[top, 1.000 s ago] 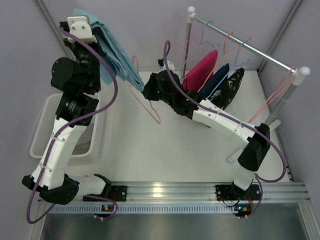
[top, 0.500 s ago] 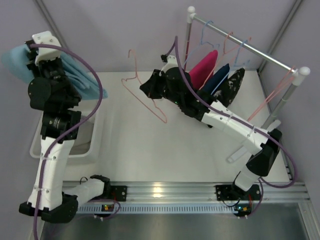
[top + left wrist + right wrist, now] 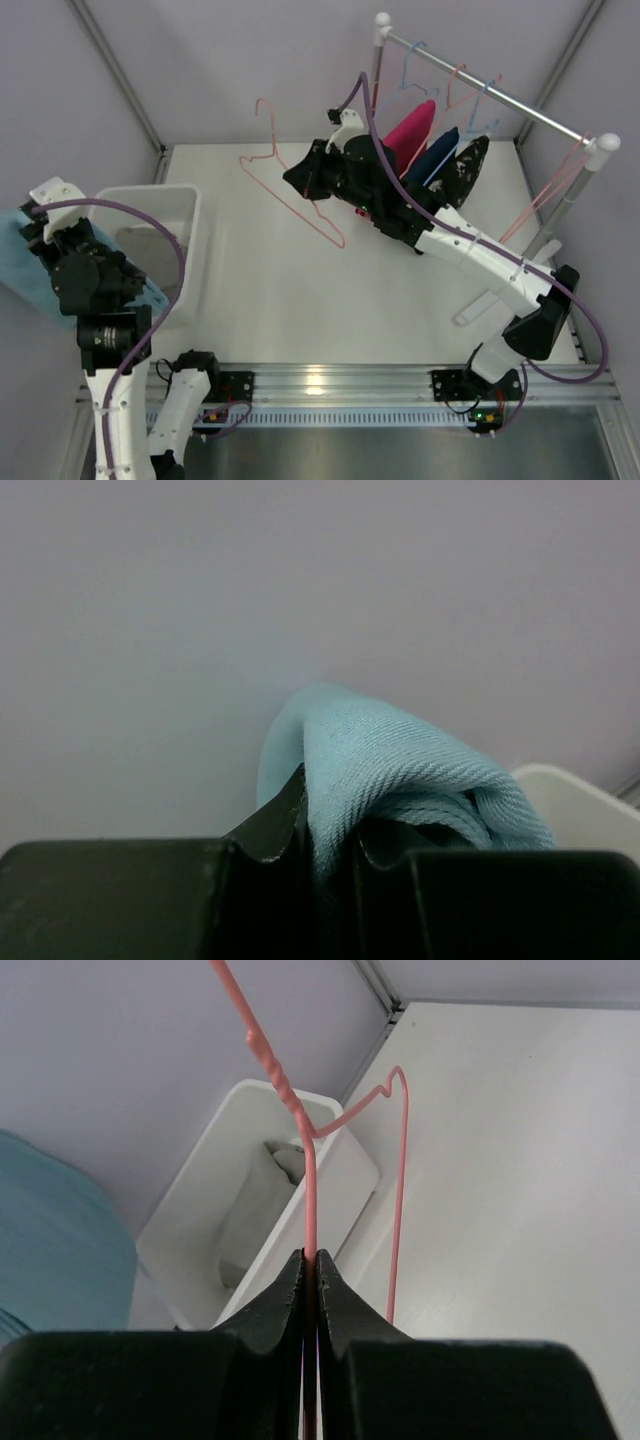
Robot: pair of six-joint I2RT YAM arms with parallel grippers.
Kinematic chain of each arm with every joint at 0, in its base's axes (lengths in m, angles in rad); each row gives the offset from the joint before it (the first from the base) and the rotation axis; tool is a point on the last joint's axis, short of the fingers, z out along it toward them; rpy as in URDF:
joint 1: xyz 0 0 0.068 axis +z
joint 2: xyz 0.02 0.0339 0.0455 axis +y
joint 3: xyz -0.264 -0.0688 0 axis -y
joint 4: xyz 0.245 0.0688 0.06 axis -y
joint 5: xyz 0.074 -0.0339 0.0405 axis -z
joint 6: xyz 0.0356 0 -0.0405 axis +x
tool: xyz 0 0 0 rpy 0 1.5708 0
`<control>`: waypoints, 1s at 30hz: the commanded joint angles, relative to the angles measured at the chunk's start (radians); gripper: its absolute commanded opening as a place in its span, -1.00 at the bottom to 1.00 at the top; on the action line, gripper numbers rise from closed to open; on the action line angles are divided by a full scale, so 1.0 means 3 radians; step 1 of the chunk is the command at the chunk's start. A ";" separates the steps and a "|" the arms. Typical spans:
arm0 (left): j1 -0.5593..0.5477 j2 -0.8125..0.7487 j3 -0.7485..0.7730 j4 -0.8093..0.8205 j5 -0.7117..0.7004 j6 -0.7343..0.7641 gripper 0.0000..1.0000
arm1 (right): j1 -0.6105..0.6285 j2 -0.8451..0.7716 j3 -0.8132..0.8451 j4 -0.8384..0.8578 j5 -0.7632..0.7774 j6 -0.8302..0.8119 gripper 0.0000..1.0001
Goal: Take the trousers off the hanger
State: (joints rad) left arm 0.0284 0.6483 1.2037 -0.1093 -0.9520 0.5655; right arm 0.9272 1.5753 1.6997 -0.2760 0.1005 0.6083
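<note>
The light sky-blue trousers [image 3: 22,268] hang bunched at the far left, outside the white bin [image 3: 172,196]. My left gripper [image 3: 330,825] is shut on a fold of them [image 3: 385,755]. The empty pink wire hanger [image 3: 296,196] is held in the air over the table's back middle. My right gripper [image 3: 312,1270] is shut on its wire [image 3: 309,1185], and also shows in the top view [image 3: 300,180]. The light grey trousers [image 3: 258,1205] lie crumpled inside the bin [image 3: 190,1222]. The blue trousers also show at the left of the right wrist view [image 3: 50,1245].
A clothes rail [image 3: 490,85] stands at the back right, carrying a pink garment [image 3: 405,135], a navy one [image 3: 435,155], a dark patterned one [image 3: 465,170] and several empty hangers. The bin's rim [image 3: 575,800] shows beside the left gripper. Walls close in left and back.
My left arm swung the blue trousers from the back left down to the near left, beside the bin. My right gripper carried the bare hanger slightly upward.
</note>
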 commanded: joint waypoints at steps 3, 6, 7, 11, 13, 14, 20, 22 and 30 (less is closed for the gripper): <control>0.0054 -0.0075 -0.0713 0.0240 0.0274 -0.0218 -1.00 | 0.0044 -0.0214 -0.0026 0.0327 -0.0064 -0.0166 -1.00; 0.0089 0.0052 -0.1204 0.0577 0.0498 -0.0315 -1.00 | 0.0044 -0.0230 -0.0031 0.0322 -0.0090 -0.0182 -1.00; 0.0135 0.0119 -0.1428 0.0670 0.0580 -0.0422 -1.00 | 0.0044 -0.0240 -0.0031 0.0322 -0.0090 -0.0187 -1.00; 0.0610 0.0873 -0.1431 0.0707 0.1244 -0.1111 -1.00 | 0.0039 -0.0311 -0.0036 0.0363 -0.0049 -0.0268 -1.00; 0.0907 0.1126 -0.1303 0.0651 0.1658 -0.1479 -1.00 | 0.0034 -0.0352 -0.0046 0.0368 -0.0008 -0.0314 -1.00; 0.0968 0.1329 -0.1206 0.0656 0.1796 -0.1547 -1.00 | 0.0018 -0.0408 -0.0056 0.0368 0.0002 -0.0355 -1.00; 0.1117 0.1801 -0.0822 0.0330 0.2676 -0.1629 0.07 | -0.0007 -0.0832 -0.0245 0.0439 0.0115 -0.0534 -1.00; 0.1138 0.1797 -0.0659 0.0130 0.2799 -0.1640 0.49 | -0.0007 -0.1001 -0.0342 0.0439 0.0232 -0.0575 -1.00; 0.1133 0.1148 -0.0418 -0.0367 0.3234 -0.1604 0.98 | -0.0043 -0.1967 -0.0644 -0.0072 0.0432 -0.0871 -1.00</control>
State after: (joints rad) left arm 0.3614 1.1099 1.0176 -0.2115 -0.0765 0.0959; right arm 0.9237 1.0889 1.5154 -0.2779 0.1890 0.4152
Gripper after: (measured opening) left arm 0.987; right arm 0.021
